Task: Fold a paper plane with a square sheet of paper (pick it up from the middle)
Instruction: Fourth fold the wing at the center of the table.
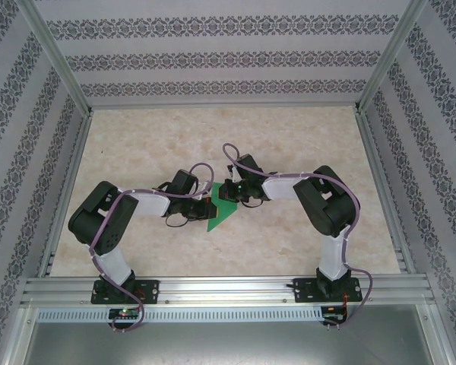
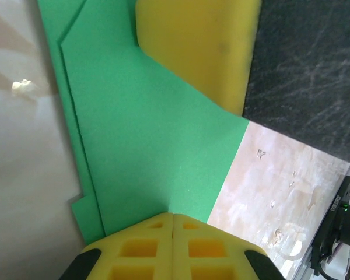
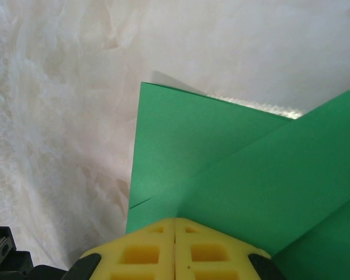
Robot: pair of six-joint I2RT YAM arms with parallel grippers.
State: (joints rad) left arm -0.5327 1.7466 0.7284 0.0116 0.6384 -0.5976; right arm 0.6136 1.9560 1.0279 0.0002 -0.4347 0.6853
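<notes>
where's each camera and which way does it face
top external: above and behind the bases, looking down on the table; left arm and right arm show, meeting at the paper.
left wrist: on the left wrist, looking along the shut left gripper at the paper.
right wrist: same, past the shut right gripper.
shared: all three see the paper.

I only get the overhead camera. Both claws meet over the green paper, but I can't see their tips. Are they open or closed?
Observer: The left claw is shut, its yellow fingertips together, resting against the green paper.
Operator: And the right one?
Observer: The right claw is shut too, tips on the paper near one edge.
Operator: Is the paper one flat sheet?
Observer: No. Up close, folded layers overlap, with diagonal edges crossing.
</notes>
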